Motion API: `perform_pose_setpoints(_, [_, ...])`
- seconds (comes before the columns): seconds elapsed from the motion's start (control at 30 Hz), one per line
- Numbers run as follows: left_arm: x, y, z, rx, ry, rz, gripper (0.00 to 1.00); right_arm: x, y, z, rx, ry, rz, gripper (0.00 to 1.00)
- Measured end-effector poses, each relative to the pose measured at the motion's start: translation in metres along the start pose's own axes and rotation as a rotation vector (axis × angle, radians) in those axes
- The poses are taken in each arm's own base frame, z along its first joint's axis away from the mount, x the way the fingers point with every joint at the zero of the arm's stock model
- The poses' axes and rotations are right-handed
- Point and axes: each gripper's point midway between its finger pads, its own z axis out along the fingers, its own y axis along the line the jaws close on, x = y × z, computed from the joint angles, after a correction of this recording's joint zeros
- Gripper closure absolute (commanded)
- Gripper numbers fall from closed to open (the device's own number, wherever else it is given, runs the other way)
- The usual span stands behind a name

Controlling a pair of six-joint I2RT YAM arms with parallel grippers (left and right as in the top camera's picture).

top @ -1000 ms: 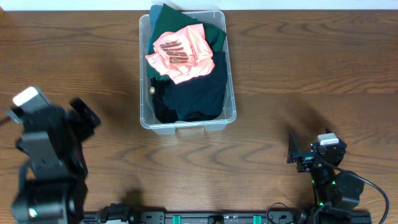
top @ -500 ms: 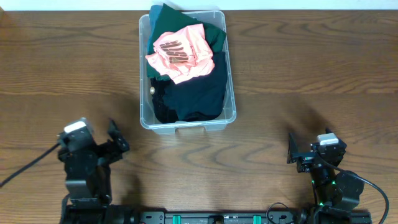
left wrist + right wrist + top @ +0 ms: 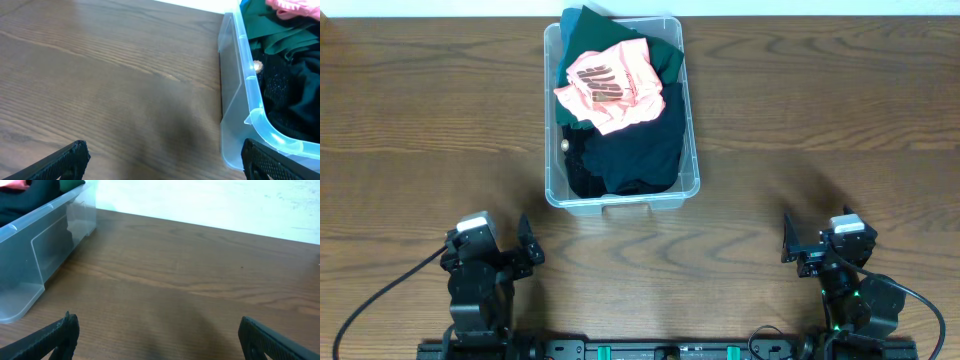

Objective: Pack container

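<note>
While both arms sit at the near table edge, the container [image 3: 620, 201] stands at far centre, full of clothes.
Left gripper [image 3: 164, 150]: jaws spread wide, nothing held, just bare table [image 3: 820, 110] between them. Right gripper [image 3: 157, 325]: the same, wide apart and empty. The container is upright, its long side running away from the arms, well apart from both grippers. Inside, a pink garment [image 3: 610, 85] with dark print lies on top toward the far end, over a dark green garment [image 3: 665, 52]. A black garment [image 3: 635, 150] fills the near half. The left wrist view catches the container's near-left corner.
</note>
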Motion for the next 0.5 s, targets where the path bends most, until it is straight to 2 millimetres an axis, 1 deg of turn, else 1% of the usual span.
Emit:
perform_pose_setpoints(0.33, [0.018,0.002,0.005,0.009,-0.034,-0.005,0.02,0.0,0.0,0.0,0.0,0.0,0.0,0.01])
perform_pose_setpoints(0.4, [0.024,0.003,0.007,0.008,-0.026,-0.004,0.02,0.0,0.0,0.0,0.0,0.0,0.0,0.01])
perform_pose_setpoints(0.5, [0.038,0.004,0.014,0.003,0.003,0.002,0.02,0.0,0.0,0.0,0.0,0.0,0.0,0.01])
